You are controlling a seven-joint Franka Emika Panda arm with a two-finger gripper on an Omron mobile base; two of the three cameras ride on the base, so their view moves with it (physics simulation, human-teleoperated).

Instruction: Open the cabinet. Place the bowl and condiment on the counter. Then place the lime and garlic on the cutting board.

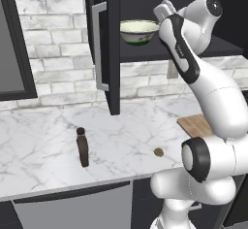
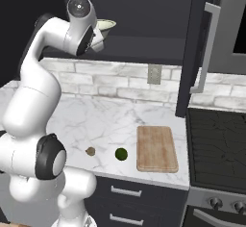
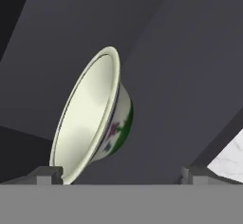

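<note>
Partly hidden behind arm: bowl [image 1: 139, 31], cream with green band, up on cabinet [image 1: 114, 48] shelf. Gripper [image 3: 121, 173] jaws wide apart, empty, just short of bowl rim.

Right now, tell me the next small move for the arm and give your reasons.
Probably ease the open gripper forward until its fingers straddle the rim of the bowl, then close. The cabinet door is already open, the bottle already stands on the counter, and the bowl sits on the shelf. In the hand view its rim lies near one finger, so some centring seems needed.
</note>
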